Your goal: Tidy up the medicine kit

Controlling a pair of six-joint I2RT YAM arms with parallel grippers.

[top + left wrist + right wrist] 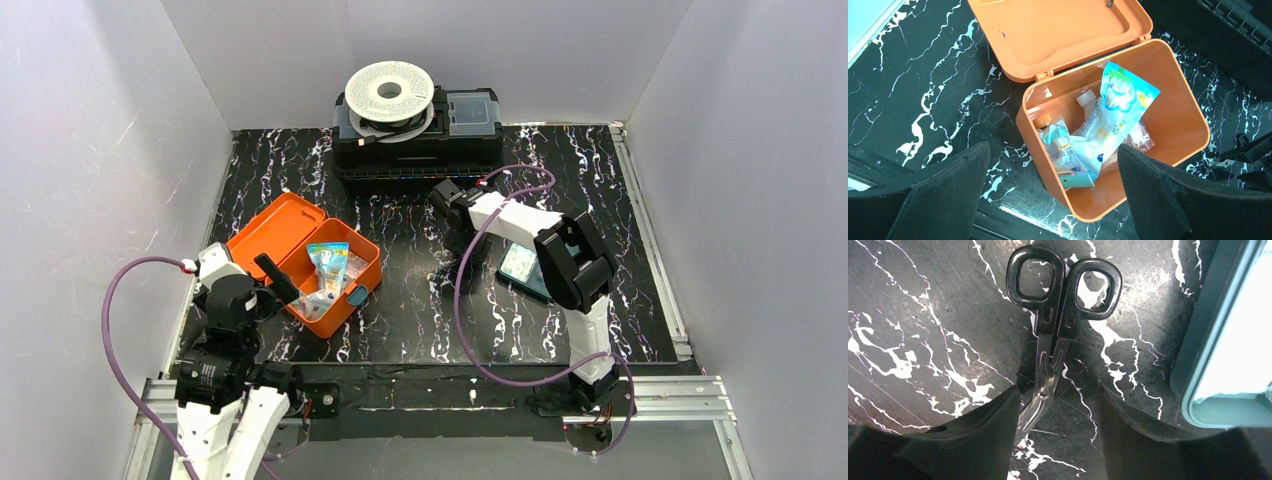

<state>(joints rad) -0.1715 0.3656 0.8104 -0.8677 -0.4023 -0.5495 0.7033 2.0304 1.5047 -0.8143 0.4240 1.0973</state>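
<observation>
The orange medicine kit (pixel 345 268) lies open at the left, its lid (pixel 272 226) folded back. Several packets (pixel 1113 115) and small bottles lie loose inside the kit (pixel 1178 125). My left gripper (pixel 1053 152) hovers open over the kit's near corner, holding nothing. Black-handled scissors (pixel 1063 285) lie flat on the marble table, handles pointing away. My right gripper (pixel 1058 400) is low over them, open, its fingers on either side of the blades, which rest against the left finger (pixel 993 425). In the top view the right gripper (pixel 447 262) points down at mid-table.
A teal tray (pixel 1198 340) lies just right of the scissors; in the top view this tray (pixel 522 268) sits partly under the right arm. A black toolbox (pixel 415 140) with a white spool (pixel 390 92) stands at the back. White walls enclose the table.
</observation>
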